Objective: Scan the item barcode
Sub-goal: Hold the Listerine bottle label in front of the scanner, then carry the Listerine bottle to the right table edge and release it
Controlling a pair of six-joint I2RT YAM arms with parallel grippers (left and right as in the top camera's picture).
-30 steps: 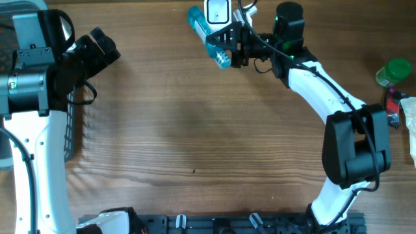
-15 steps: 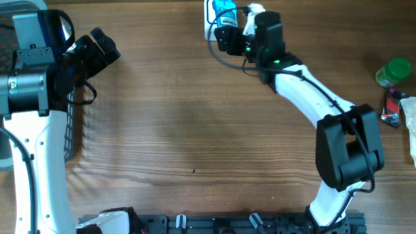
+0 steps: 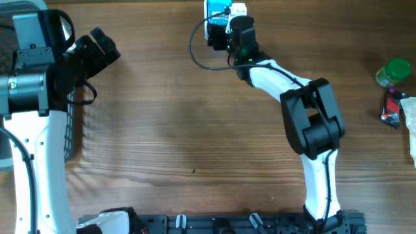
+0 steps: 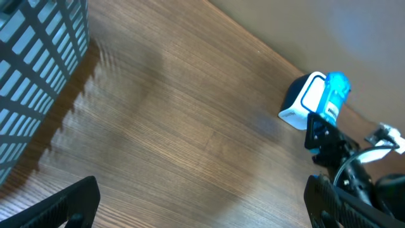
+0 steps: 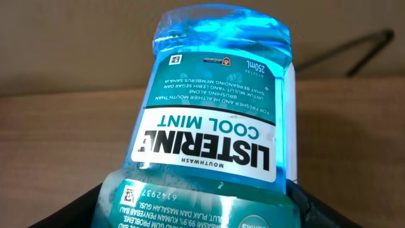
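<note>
Right hand [image 3: 220, 32] clamps one blue mouthwash bottle [image 5: 215, 120] at the counter's [image 3: 195, 130] far edge, just beside one white scanner [image 4: 297, 104]. Right wrist view only: label upside down, "LISTERINE COOL MINT MOUTHWASH", 250mL. Left hand [image 3: 106, 45] spread wide, empty, by basket [image 4: 31, 69]. Overhead only: one green-lidded jar [image 3: 394, 71] far right.

The mouthwash bottle [image 5: 215, 126] runs off the bottom edge of the right wrist view, with its lower label and code cut through. The right gripper [image 5: 196, 212] shows there only as dark slivers of its jaws. From overhead it covers most of the bottle, and the scanner [image 3: 238, 9] barely peeks out. The basket [image 3: 77, 130] and a white packet [image 3: 411, 117] are clipped at the side edges.
</note>
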